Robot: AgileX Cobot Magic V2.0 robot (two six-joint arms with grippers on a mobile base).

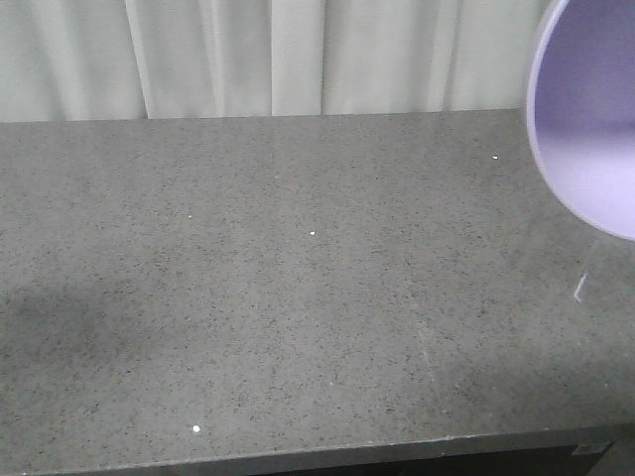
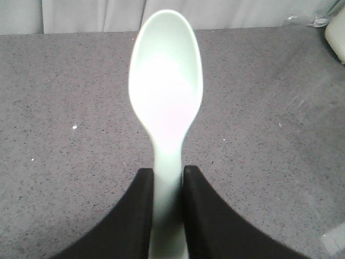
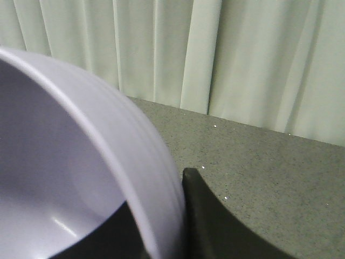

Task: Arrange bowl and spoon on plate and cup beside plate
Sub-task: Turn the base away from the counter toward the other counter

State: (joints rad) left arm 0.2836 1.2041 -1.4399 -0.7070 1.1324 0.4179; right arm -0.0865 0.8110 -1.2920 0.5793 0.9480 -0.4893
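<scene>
My left gripper (image 2: 168, 175) is shut on the handle of the pale mint-green spoon (image 2: 167, 81), which points away from me with its hollow side up above the grey countertop. In the right wrist view my right gripper (image 3: 161, 205) is shut on the wall of the lavender bowl (image 3: 70, 162), one finger inside and one finger (image 3: 199, 205) outside. The front view shows the bowl (image 1: 590, 119) tilted on its side, lifted at the top right, its inside facing the camera. The plate and the cup are out of view.
A grey speckled countertop (image 1: 298, 278) fills the front view, with its front edge (image 1: 298, 458) along the bottom and a white curtain (image 1: 298, 50) behind it. A cream-coloured object (image 2: 337, 38) pokes in at the left wrist view's top right corner.
</scene>
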